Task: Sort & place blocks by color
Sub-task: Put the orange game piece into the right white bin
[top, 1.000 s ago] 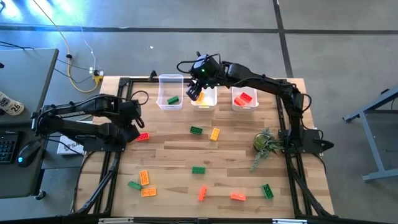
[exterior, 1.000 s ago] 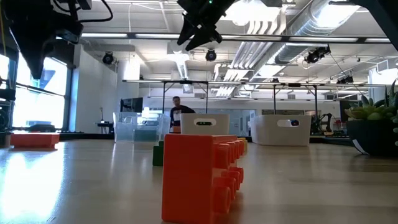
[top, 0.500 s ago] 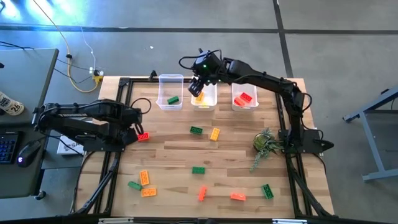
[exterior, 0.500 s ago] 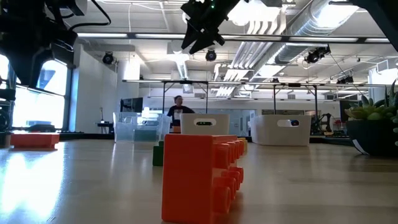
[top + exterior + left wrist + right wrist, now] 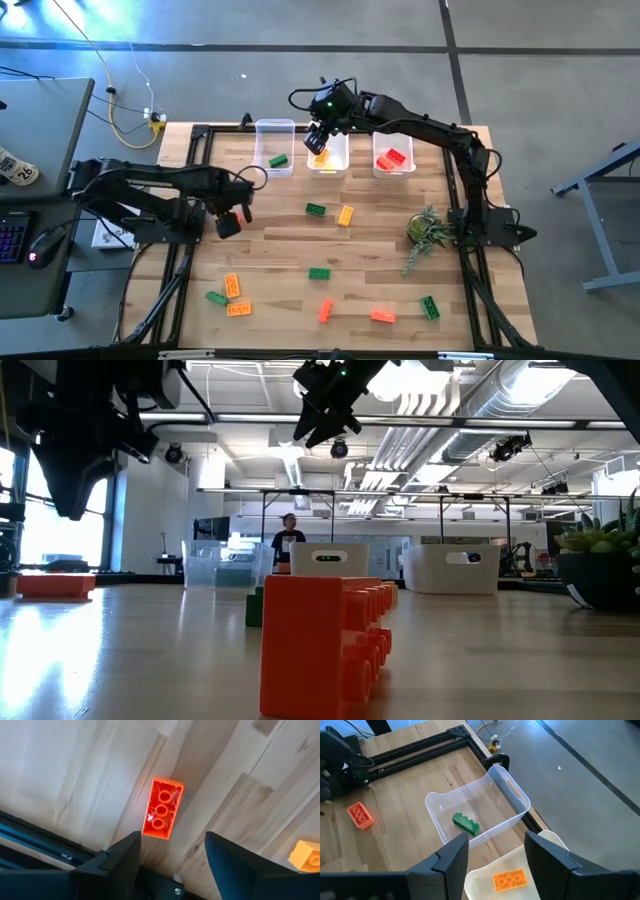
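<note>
My left gripper [image 5: 228,222] [image 5: 172,838] hangs open above a red-orange block [image 5: 162,809] that lies flat on the wood near the table's left rail; the low view shows this block [image 5: 55,585] well below the fingers. My right gripper [image 5: 320,140] [image 5: 497,840] is open over the middle bin [image 5: 330,165], where a yellow-orange block [image 5: 509,880] lies. A green block [image 5: 466,823] sits in the left clear bin [image 5: 274,128]. Red blocks [image 5: 392,158] lie in the right bin. Several green, yellow-orange and red-orange blocks are scattered on the table.
Loose blocks lie mid-table: green [image 5: 315,209], yellow-orange [image 5: 345,214], green [image 5: 319,272]. More sit along the near edge, such as a yellow-orange one [image 5: 232,285] and a red-orange one [image 5: 325,311]. A small green plant [image 5: 425,232] stands at the right. Black frame rails border the table.
My left gripper has moved toward the table's right and slightly nearer, and now hangs over the red-orange block, partly hiding it in the high view. My right gripper has shifted slightly toward the far edge over the middle bin. No block has moved.
</note>
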`<state>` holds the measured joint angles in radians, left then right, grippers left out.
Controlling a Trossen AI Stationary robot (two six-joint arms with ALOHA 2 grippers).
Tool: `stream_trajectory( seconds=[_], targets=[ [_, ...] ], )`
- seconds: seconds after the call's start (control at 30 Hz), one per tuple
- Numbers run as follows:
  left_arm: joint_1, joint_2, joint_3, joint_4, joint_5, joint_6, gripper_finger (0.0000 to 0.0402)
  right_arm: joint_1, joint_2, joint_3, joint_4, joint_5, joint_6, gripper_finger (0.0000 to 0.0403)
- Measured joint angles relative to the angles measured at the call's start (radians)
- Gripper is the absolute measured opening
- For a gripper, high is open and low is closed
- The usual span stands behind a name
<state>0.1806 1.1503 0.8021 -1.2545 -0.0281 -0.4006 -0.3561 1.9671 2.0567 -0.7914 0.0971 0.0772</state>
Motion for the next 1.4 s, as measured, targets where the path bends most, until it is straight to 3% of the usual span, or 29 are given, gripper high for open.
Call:
stream_trajectory(
  seconds=[0.7,1.4],
  targets=[
    [0.0,0.339,0.0,0.042,-0.009,0.066,0.0206,0.0,0.0,-0.001,-0.006,0.0,0.0,0.0178],
    [0.0,0.531,0.0,0.051,-0.009,0.105,0.0206,0.0,0.0,-0.001,-0.039,0.0,0.0,0.0178]
  ],
)
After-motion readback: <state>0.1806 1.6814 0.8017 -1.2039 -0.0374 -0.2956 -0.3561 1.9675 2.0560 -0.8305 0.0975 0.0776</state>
